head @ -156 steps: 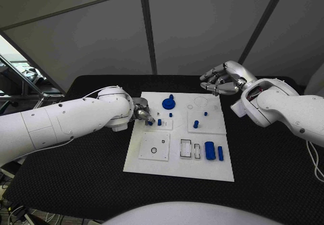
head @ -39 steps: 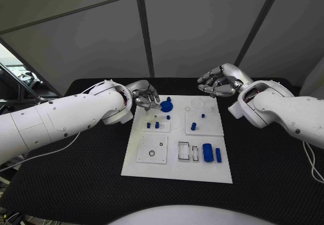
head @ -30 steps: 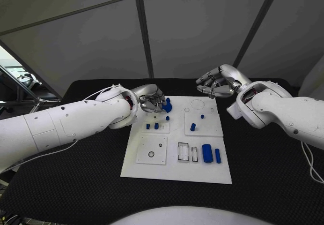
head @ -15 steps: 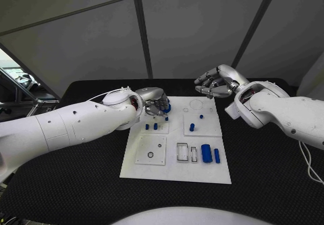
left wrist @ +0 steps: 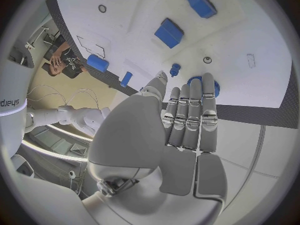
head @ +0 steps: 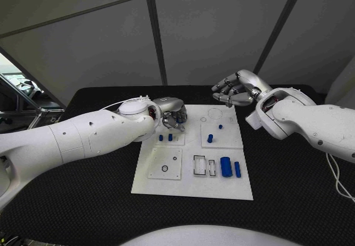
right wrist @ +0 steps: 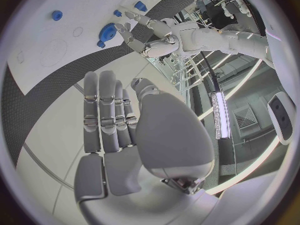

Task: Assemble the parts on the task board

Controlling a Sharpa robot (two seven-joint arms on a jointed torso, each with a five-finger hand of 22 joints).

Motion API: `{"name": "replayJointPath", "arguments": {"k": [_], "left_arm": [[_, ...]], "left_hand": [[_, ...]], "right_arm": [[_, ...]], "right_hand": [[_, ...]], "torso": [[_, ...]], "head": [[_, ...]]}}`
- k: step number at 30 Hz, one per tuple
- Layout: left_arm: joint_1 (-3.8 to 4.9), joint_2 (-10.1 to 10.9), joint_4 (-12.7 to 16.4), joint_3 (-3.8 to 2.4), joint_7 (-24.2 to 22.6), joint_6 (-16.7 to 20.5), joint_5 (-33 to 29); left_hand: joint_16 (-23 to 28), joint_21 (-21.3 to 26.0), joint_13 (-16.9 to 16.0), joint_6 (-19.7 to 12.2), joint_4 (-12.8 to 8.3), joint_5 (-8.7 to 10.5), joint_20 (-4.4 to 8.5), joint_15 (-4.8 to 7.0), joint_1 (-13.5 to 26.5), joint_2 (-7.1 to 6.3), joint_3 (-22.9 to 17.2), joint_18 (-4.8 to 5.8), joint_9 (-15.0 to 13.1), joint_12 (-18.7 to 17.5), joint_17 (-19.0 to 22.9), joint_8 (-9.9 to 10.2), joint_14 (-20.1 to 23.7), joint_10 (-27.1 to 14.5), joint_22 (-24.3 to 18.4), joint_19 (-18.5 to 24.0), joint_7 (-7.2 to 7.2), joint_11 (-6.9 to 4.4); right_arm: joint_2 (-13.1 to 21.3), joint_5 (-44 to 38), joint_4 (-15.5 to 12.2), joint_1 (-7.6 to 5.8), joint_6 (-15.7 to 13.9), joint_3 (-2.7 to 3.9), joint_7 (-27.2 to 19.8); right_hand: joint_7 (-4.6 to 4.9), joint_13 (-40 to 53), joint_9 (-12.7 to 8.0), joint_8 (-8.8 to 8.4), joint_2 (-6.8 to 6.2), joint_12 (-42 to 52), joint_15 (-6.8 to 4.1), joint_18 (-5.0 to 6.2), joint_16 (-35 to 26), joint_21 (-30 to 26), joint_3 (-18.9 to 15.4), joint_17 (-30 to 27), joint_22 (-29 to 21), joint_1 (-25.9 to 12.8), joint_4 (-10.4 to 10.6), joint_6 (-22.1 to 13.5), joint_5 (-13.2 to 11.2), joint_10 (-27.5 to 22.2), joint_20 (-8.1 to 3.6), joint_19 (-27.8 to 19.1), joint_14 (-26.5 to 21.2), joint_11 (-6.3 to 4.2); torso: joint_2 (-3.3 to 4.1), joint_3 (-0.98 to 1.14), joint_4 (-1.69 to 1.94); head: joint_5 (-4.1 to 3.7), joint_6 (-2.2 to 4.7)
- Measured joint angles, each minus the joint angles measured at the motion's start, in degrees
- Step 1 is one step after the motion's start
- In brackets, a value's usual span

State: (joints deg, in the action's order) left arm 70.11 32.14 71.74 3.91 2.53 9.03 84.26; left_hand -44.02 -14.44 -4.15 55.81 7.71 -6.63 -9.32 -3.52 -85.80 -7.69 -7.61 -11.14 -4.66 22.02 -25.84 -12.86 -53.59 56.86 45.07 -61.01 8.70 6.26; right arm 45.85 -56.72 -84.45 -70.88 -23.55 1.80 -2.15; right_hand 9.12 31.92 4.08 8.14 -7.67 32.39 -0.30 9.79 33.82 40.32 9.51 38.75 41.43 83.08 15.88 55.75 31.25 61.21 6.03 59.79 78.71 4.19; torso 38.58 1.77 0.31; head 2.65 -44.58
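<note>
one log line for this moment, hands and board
left hand: open, fingers over blue gear | right hand: open, above far board edge | task board: parts not all seated

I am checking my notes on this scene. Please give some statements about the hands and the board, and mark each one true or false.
1. The left hand is over the far left part of the task board. True.
2. The right hand holds a blue part. False: it holds nothing.
3. A blue cylinder lies near the board's near right part. True.
4. The blue gear lies off the board. False: it is on the board, by the left hand.
</note>
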Motion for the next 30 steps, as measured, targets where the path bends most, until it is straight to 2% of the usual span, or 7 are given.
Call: {"name": "replayJointPath", "arguments": {"k": [5,15,18,22,27,30], "left_arm": [[-0.14,-0.4,-0.2,0.04,0.3,-1.0,0.9],[-0.28,-1.0,-0.5,0.06,0.6,-2.1,1.9],[-0.32,-1.1,-0.7,0.06,0.7,-2.3,2.1],[-0.37,-1.3,-1.2,0.06,0.7,-2.4,2.2],[-0.50,-1.6,-2.0,0.06,0.8,-2.6,2.3],[-0.62,-1.8,-2.3,0.06,0.8,-2.7,2.4]], "left_hand": [[-6.4,-3.6,0.2,0.6,-0.2,0.00,0.20,0.16,0.0,0.00,-0.2,0.00,0.5,-0.8,-1.8,0.9,1.4,0.4,4.3,-0.2,-0.01,-0.01],[-12.3,-7.7,0.2,1.2,-1.3,0.00,0.41,0.55,0.0,0.03,-1.3,0.00,0.5,-1.3,-3.0,1.9,2.2,0.8,9.5,0.0,-0.23,-0.37],[-13.9,-9.1,0.3,1.6,-1.6,0.00,0.41,0.55,-0.7,0.71,-2.5,0.00,0.5,-1.6,-3.4,1.9,2.2,1.3,11.0,0.0,-0.21,-0.43],[-15.6,-10.7,0.3,2.0,-2.0,0.00,0.62,0.73,-1.2,0.80,-4.2,0.00,0.5,-2.0,-3.8,2.2,2.0,1.8,12.9,0.2,-0.21,-0.43],[-17.9,-13.2,0.3,2.7,-2.5,0.00,0.82,0.82,-1.5,0.76,-7.1,0.00,0.6,-2.8,-4.4,2.6,1.9,2.6,16.0,0.4,-0.10,-0.46],[-19.0,-14.6,0.3,2.9,-2.8,0.00,1.13,0.97,-1.3,0.12,-8.9,0.00,0.6,-3.5,-4.5,2.8,1.8,3.2,17.9,0.7,-0.21,-0.52]], "right_arm": [[0.0,0.0,0.0,0.00,0.0,0.00,0.0],[-0.2,0.0,0.0,0.00,0.0,0.00,0.0],[-0.2,0.0,0.0,0.00,0.0,0.00,0.0],[-0.3,0.0,0.0,0.00,0.0,0.00,0.0],[-0.3,0.0,0.0,0.00,0.0,0.00,0.0],[-0.3,0.0,0.0,0.00,0.0,0.00,-0.1]], "right_hand": [[0.00,0.0,0.0,0.00,0.00,0.0,0.00,0.00,0.0,0.0,0.0,0.0,0.0,0.0,0.0,0.0,0.0,0.0,0.00,0.0,0.0,0.00],[0.00,0.0,0.0,0.00,0.00,0.0,0.00,0.00,0.0,0.0,0.0,0.0,0.0,0.0,0.0,0.0,0.0,0.0,0.00,0.0,0.0,0.00],[0.00,0.0,0.0,0.00,0.00,0.0,0.00,0.00,0.0,0.0,0.0,0.0,0.0,0.0,0.0,0.0,0.0,0.0,0.00,0.0,0.0,0.00],[0.00,0.0,0.0,0.00,0.00,0.0,0.00,0.00,0.0,0.0,0.0,0.0,0.0,0.0,0.0,0.0,0.0,0.0,0.00,0.0,0.0,0.00],[0.00,0.0,0.0,0.00,0.00,0.0,0.00,0.00,0.0,0.0,0.0,0.0,0.0,0.0,0.0,0.0,0.0,0.0,0.00,0.0,0.0,0.00],[0.00,0.0,0.0,0.00,0.00,0.0,0.00,0.00,0.0,0.0,0.0,0.0,0.0,0.0,0.0,0.0,0.0,0.0,0.00,0.0,0.0,0.00]], "torso": [[0.02,-0.01,0.00],[0.04,-0.01,0.07],[0.04,-0.01,0.07],[0.01,-0.01,0.07],[-0.01,-0.01,0.07],[-0.01,-0.02,0.07]], "head": [[-0.14,-0.16],[-0.19,-0.60],[-0.17,-0.66],[-0.16,-0.75],[-0.23,-0.79],[-0.27,-0.83]]}}
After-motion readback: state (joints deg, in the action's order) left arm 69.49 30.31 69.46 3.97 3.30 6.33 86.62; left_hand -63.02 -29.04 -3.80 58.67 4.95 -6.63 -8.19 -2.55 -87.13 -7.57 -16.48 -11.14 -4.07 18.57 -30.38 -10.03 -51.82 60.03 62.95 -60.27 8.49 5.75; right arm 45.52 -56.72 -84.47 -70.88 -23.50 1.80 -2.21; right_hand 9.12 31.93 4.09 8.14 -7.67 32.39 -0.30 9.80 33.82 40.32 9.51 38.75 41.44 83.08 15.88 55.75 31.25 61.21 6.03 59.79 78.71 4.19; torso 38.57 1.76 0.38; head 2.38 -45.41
